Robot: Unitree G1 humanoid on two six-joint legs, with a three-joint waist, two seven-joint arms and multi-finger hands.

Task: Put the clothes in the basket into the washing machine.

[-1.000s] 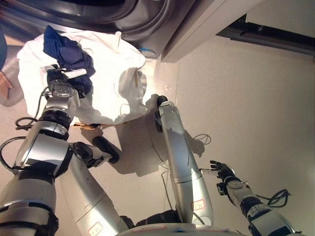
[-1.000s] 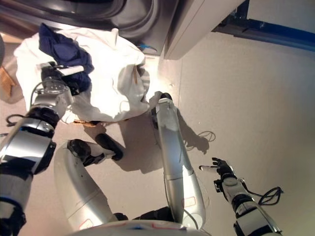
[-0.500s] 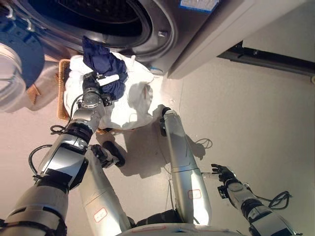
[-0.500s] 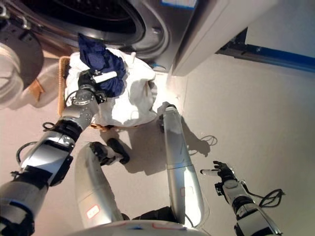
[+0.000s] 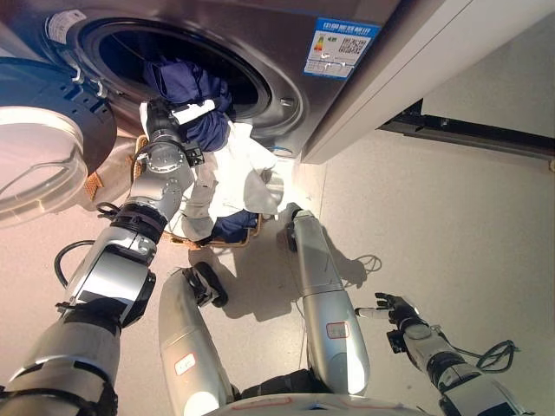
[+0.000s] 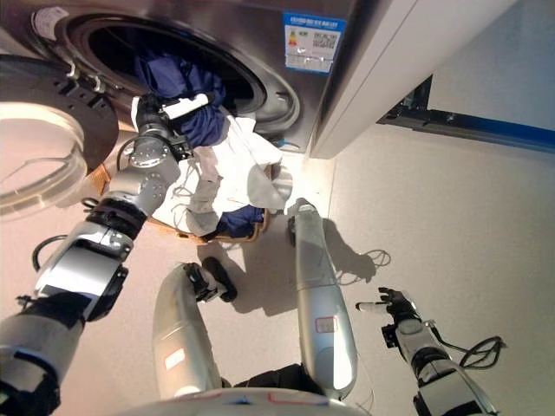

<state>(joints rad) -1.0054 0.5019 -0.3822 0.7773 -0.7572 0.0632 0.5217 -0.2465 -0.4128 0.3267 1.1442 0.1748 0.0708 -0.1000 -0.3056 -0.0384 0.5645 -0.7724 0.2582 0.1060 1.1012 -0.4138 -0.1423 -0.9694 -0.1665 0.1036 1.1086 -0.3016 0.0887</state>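
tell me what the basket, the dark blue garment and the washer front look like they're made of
Basket: apparently woven wicker, tan strands showing at its rim. Dark blue garment, gripped by the left hand: soft matte cloth, creased and bunched. Washing machine front: grey with a brushed sheen, likely metal or metal-look plastic.

Wicker basket [image 5: 251, 232] mostly hidden under white cloth [image 5: 247, 169] draped below the washing machine [image 5: 277, 52], whose drum interior is dark and whose open door [image 5: 39, 147] is cut at frame edge.
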